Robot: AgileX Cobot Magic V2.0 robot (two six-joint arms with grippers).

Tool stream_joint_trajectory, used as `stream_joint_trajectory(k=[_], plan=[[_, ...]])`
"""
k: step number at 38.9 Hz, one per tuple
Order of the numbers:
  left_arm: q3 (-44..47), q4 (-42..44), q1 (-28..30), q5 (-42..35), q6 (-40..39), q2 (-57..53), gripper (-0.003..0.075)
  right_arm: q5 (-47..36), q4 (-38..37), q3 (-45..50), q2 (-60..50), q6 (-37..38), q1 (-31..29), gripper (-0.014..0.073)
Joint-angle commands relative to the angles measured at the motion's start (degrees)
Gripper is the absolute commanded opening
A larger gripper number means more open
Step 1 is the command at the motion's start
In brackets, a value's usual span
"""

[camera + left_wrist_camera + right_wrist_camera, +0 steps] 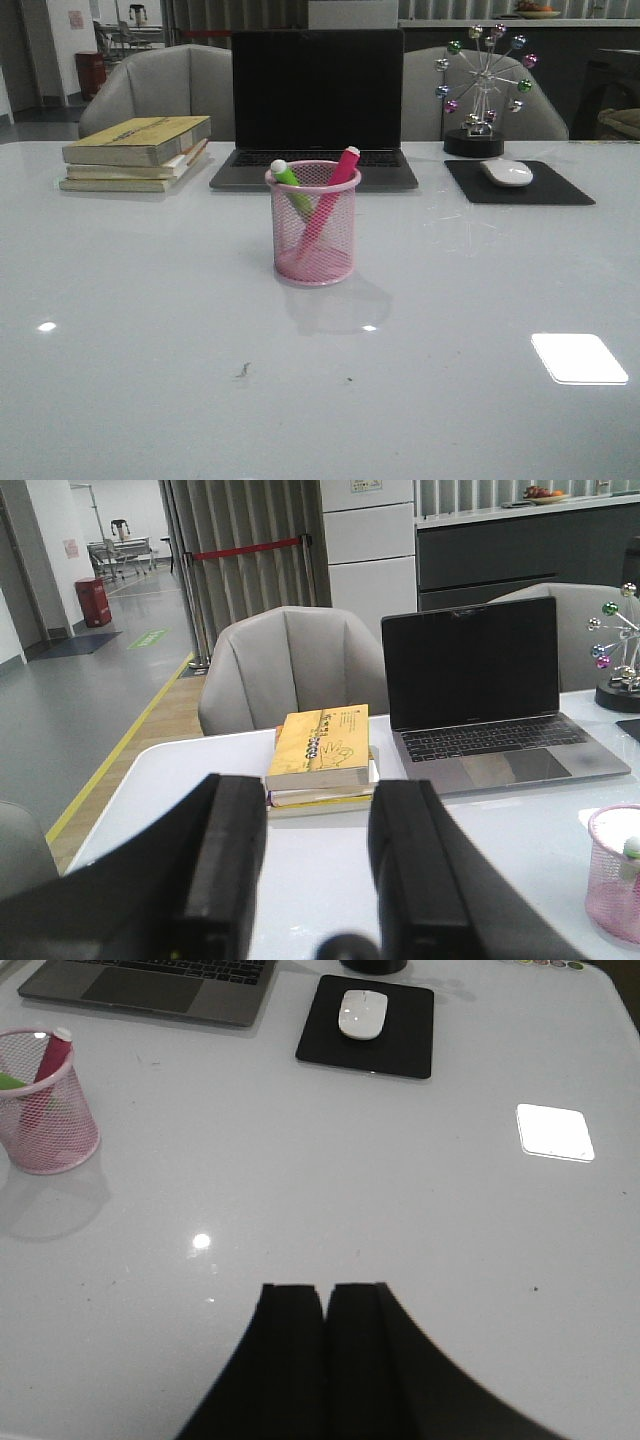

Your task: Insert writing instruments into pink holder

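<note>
Both highlighters stand in the pink mesh cup (313, 225), mid-surface, just near of the laptop (316, 100).

Green highlighter (290, 183) and magenta highlighter (330, 195) lean crossed against the rim, being taller than the cup; lower ends blur behind mesh. Left gripper (318, 865) spread apart and empty; right gripper (325, 1310) pressed together, empty, arms mostly cut off.

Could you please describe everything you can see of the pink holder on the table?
The pink holder is an upright wire-mesh cylinder with a rolled rim and solid base, standing on the white table in front of the laptop. A green marker and a pink marker lean crossed inside it. No gripper touches it.
</note>
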Motion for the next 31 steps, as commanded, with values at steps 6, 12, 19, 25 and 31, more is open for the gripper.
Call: stream_joint_trajectory(k=[6,12,19,25,31], plan=[[-1.6,-0.63,0.07,-5.15,-0.16,0.56,0.033,-4.23,0.41,-1.37,0.36,-0.13,-0.26,0.0024],[-1.6,-0.63,0.07,-5.15,-0.16,0.56,0.033,-4.17,0.41,-1.37,0.36,-0.13,-0.26,0.0024],[-1.6,-0.63,0.07,-5.15,-0.16,0.56,0.033,-8.05,0.41,0.78,-0.64,0.0,-0.26,0.0024],[-1.6,-0.63,0.07,-5.15,-0.16,0.56,0.033,-14.81,0.29,5.31,-4.81,2.08,-0.26,0.0024],[-1.6,-0.63,0.07,-5.15,-0.16,0.56,0.033,-20.25,-2.56,9.94,-8.86,6.14,-0.26,0.0024]])
